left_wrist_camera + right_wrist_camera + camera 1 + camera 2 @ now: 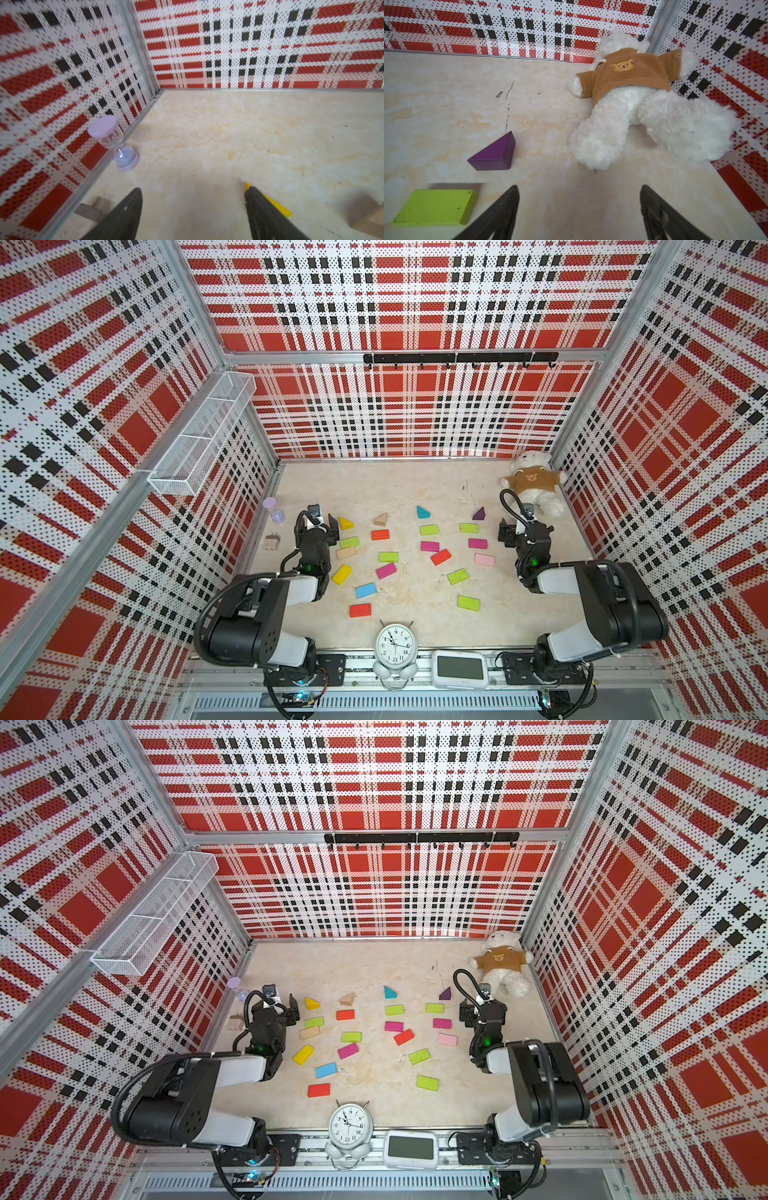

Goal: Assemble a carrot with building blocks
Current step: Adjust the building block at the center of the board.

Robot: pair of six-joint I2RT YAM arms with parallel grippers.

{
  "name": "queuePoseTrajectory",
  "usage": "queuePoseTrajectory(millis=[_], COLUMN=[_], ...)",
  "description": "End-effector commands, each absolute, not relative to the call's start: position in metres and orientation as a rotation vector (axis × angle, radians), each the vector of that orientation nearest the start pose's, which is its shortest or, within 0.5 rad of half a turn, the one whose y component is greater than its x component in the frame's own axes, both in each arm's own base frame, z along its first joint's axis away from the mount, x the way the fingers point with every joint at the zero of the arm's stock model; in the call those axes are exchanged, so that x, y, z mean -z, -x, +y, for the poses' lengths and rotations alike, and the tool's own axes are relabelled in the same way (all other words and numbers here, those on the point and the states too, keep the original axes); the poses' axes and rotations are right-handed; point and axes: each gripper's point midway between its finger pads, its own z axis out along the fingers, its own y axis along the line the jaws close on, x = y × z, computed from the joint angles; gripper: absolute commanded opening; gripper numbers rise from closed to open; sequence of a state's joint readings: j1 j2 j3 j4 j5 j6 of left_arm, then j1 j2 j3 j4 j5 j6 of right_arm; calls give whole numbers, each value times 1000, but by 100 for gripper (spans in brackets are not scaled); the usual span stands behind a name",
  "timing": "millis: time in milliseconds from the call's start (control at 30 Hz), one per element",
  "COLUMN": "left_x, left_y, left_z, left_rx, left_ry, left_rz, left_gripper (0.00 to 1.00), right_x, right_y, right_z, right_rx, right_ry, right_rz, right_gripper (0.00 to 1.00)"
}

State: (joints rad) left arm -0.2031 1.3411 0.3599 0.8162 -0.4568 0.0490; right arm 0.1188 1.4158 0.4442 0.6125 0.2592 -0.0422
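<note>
Watch for nudging the yellow wedge (276, 207) out of place: lies well below the fingers of the left tool (192, 190), not touching. Avoid snagging the plush bear (633, 93) in the far right corner. Note both arms folded low near the side edges, with left tool and right tool (579, 187) spread wide and empty. Find the building blocks (388, 557) scattered across the middle of the surface (374, 489), none joined.

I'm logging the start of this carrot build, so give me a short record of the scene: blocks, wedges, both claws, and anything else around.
blocks: scattered on the table, none stacked
wedges: yellow wedge, tan wedge, teal wedge, purple wedge, in the far row
left claw: open, empty, near yellow wedge
right claw: open, empty, near purple wedge
extras: teddy bear, sand timer, alarm clock, white display
</note>
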Motion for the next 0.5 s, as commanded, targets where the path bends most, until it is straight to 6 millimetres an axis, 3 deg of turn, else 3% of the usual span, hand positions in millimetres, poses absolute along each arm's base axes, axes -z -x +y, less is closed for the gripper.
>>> queuePoseTrajectory(millis=[0, 167, 367, 467], left_x=[-193, -188, -139, -113], left_y=[-372, -367, -362, -360], left_z=[1, -12, -54, -60], left_rx=[-297, -169, 54, 89], left_ry=[200, 298, 279, 291], left_rz=[1782, 2025, 2302, 2387], left_gripper=[79, 77, 81, 85], right_x=[-171, -201, -198, -196], right_y=[-395, -393, -388, -387], right_z=[12, 76, 147, 181], right_rx=[155, 30, -157, -294], right_ry=[-107, 46, 173, 225], right_rz=[1984, 2037, 2134, 2136], right_gripper=[85, 82, 81, 82])
